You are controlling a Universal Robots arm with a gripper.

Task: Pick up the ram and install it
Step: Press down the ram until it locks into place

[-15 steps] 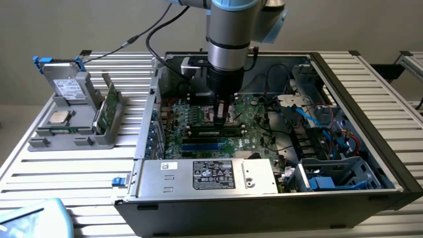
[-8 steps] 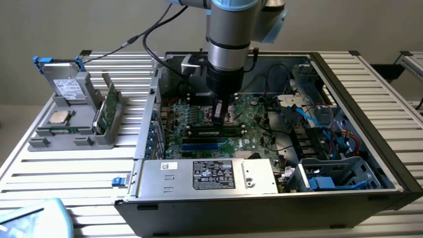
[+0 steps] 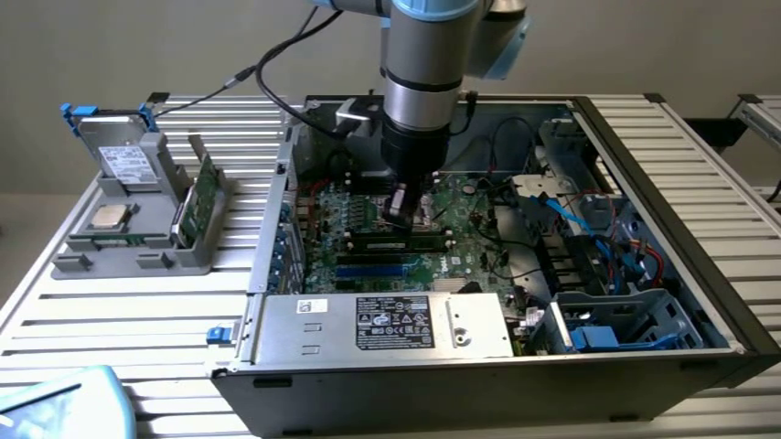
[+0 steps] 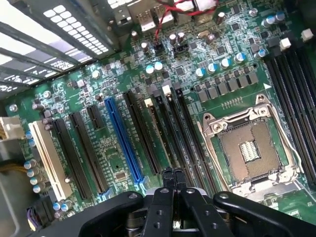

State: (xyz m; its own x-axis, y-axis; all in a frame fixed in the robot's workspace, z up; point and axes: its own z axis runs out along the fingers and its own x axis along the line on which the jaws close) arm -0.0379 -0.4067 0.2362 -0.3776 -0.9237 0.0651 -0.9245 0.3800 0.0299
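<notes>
gripper point(image 4: 172, 174) closed, we see nothing held | ram point(image 3: 393, 243) lies in a black slot on the motherboard point(image 4: 197, 64), right under our fingers | risk: we press off-centre, one end stays unlatched

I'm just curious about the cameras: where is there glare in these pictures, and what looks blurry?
Wrist view: daylight blows the slatted table out to white, while the motherboard is evenly lit and crisp; the closed fingers up close look soft. Exterior view: flat, even light, with dim shadow inside the computer case.
</notes>
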